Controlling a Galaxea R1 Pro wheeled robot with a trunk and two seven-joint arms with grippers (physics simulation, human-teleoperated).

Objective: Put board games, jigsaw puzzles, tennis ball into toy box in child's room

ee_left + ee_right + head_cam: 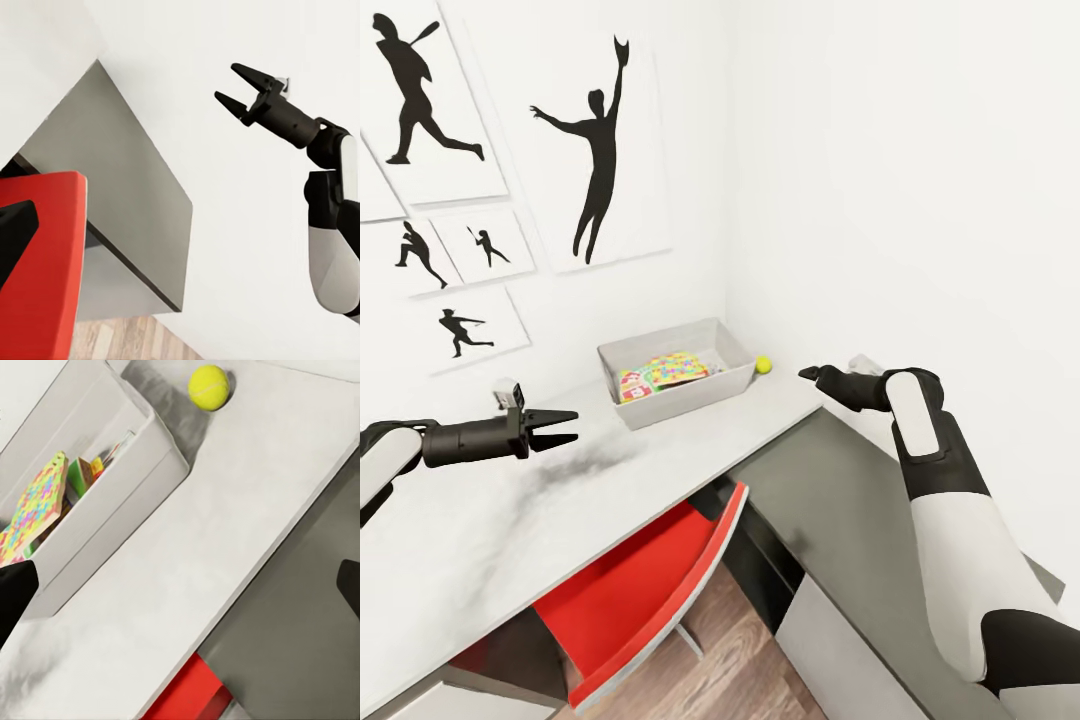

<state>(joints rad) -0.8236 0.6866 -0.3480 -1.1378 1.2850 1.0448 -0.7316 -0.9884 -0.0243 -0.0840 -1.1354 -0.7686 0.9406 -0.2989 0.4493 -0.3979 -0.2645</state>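
From the head camera I see the toy box [678,377] standing on the light-grey bench [560,500] in the corner of the room, close to the wall that carries the silhouette pictures [595,150]. Inside the box I can make out a jigsaw puzzle [678,368] leaning at an angle, with a printed board game [632,385] beside it; the right wrist camera shows the same puzzle board [34,506] tilted against other flat boxes, but I cannot count how many items lie beneath it. The tennis ball [763,365] rests on the bench just beside the box's far corner, outside it, near the wall; in the right wrist camera it [208,387] sits apart from the box wall. My left hand [560,428] hovers over the bench top, well short of the box, with its fingers spread moderately and nothing between them. My right hand [812,374] is raised over the lower dark-grey section [840,500], pointing toward the ball and near it without touching; the left wrist camera shows this hand [238,84] with its fingers parted wide and empty. The red chair [650,590] is pushed in under the bench edge, above the wood-plank floor [730,660].
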